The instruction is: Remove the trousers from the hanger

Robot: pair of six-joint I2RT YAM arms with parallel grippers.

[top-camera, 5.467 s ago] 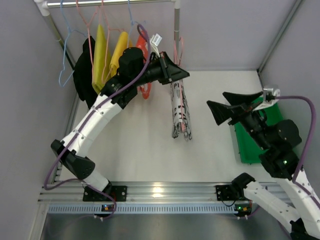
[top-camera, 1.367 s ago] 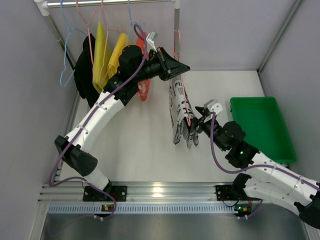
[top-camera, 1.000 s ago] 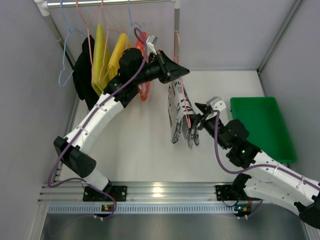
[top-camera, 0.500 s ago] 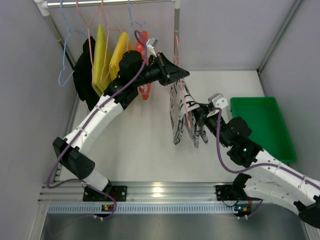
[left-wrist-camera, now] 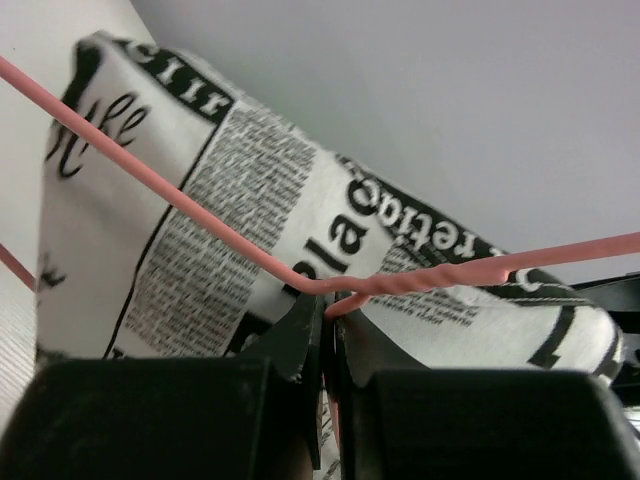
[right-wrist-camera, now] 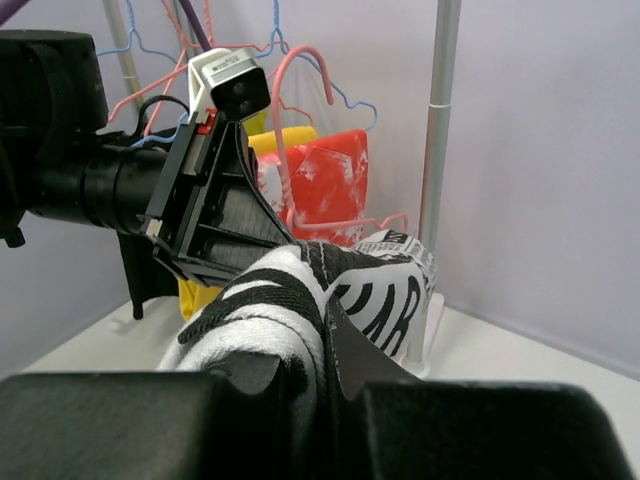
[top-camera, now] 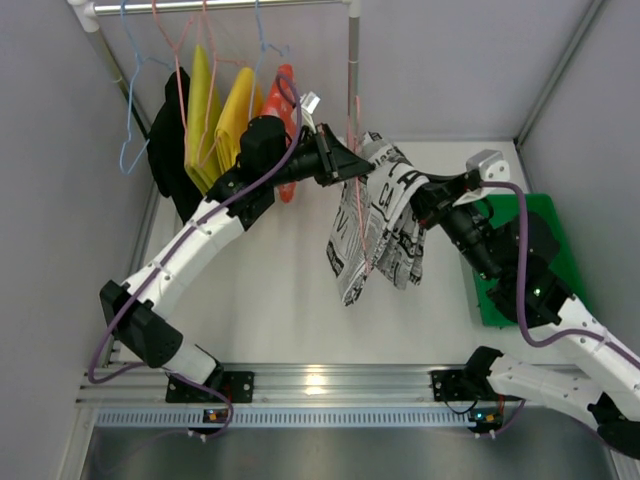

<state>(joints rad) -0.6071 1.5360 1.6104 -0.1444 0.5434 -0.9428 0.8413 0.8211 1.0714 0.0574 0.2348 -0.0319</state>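
Note:
The trousers (top-camera: 378, 225), white with black print, hang bunched between the two grippers above the table. My left gripper (top-camera: 352, 166) is shut on the thin pink hanger (left-wrist-camera: 200, 206), pinching the wire just below its twisted neck (left-wrist-camera: 328, 312). The trousers (left-wrist-camera: 190, 200) drape behind that wire. My right gripper (top-camera: 425, 196) is shut on a fold of the trousers (right-wrist-camera: 300, 285), which wraps over its jaws (right-wrist-camera: 327, 325). The left gripper (right-wrist-camera: 215, 215) shows just beyond that fold in the right wrist view.
On the rail at the back left hang yellow garments (top-camera: 215, 110), a red-orange garment (top-camera: 285, 95), a black garment (top-camera: 168, 150) and light blue hangers (top-camera: 130, 135). The rack's upright post (top-camera: 353, 50) stands behind the trousers. A green tray (top-camera: 552, 245) lies at the right, partly under the right arm.
My right gripper closed on the trousers, then rose and pulled back to the right. The cloth now spreads out sideways from the hanger. The left gripper barely moved.

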